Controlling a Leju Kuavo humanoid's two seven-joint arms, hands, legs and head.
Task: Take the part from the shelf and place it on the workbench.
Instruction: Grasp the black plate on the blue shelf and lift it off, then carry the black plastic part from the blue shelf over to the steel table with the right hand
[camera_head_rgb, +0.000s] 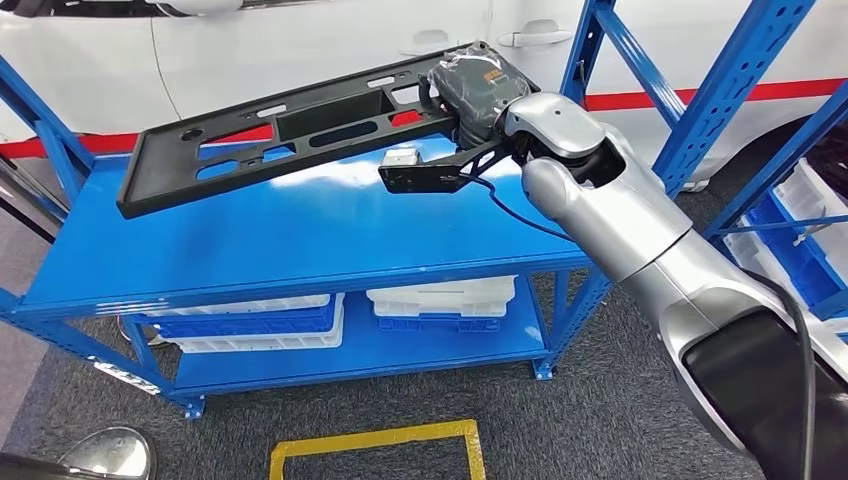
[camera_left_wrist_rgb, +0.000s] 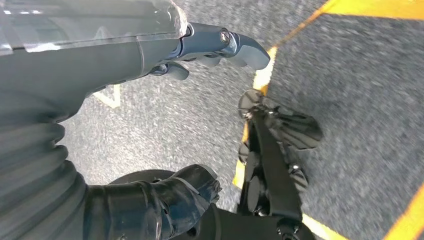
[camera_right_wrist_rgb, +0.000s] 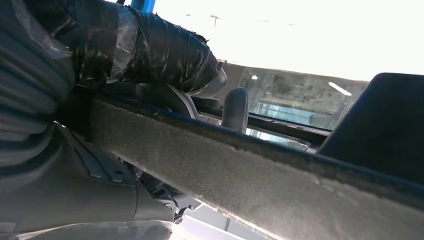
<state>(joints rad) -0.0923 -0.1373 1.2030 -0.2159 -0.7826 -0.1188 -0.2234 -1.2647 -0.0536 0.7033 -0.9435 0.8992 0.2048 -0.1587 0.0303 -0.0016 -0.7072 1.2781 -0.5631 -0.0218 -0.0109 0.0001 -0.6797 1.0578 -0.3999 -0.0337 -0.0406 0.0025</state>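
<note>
Part (camera_head_rgb: 300, 130), a long flat black plastic panel with several cut-out openings, is lifted above the top board of the blue shelf (camera_head_rgb: 280, 240). It is tilted: the end at the right hand is higher, and the far left end hangs lower, near the shelf's left side. From the head view I cannot tell if that low corner touches the board. The right hand (camera_head_rgb: 472, 88) grips the part at its right end, with the fingers closed around the edge. In the right wrist view the taped thumb (camera_right_wrist_rgb: 150, 50) lies over the part's edge (camera_right_wrist_rgb: 240, 170), which crosses the picture as a grey rough band. The silver right arm (camera_head_rgb: 640, 230) comes in from the lower right.

The left hand (camera_left_wrist_rgb: 165, 115) hangs over grey carpet (camera_left_wrist_rgb: 375, 90) with yellow floor lines (camera_left_wrist_rgb: 262, 77). Its fingers are apart and it holds nothing.

On the lower board of the shelf stand white and blue plastic bins (camera_head_rgb: 440, 300). Behind the shelf is a white car (camera_head_rgb: 300, 40) with a red stripe. On the floor in front of the shelf is a yellow rectangle mark (camera_head_rgb: 375, 440)
</note>
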